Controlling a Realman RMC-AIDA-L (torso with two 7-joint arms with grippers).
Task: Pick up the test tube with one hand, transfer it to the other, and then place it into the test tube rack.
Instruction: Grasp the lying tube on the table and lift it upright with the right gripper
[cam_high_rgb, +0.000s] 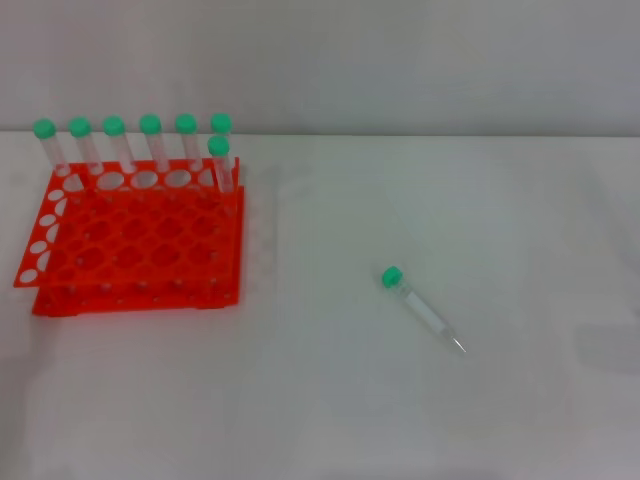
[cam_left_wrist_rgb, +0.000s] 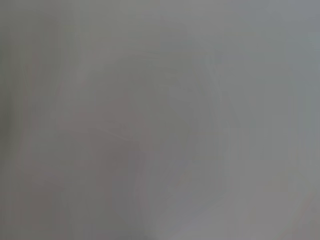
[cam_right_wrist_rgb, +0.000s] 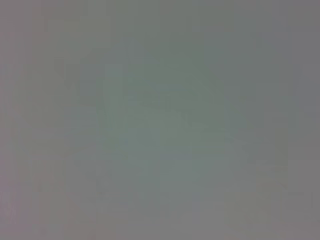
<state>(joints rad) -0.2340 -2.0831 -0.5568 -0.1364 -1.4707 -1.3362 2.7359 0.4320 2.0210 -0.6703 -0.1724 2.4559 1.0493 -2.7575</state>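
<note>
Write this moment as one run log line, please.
tube: lying on table, right of rack | rack: seven tubes upright | grippers: not in view

The desk (cam_high_rgb: 330, 400) was a plain white surface meeting a pale wall at its far edge. Two items lay directly on it. The test tube rack (cam_high_rgb: 135, 245), bright orange-red with a grid of round holes, sat at the left side of the desk, near the far edge; seven green-capped tubes (cam_high_rgb: 150, 140) stood upright in it, six along its far row and one just in front at that row's right end. The test tube (cam_high_rgb: 422, 308) lay flat on the desk, well apart from the rack to its right, green cap toward the rack, pointed tip toward the near right.
</note>
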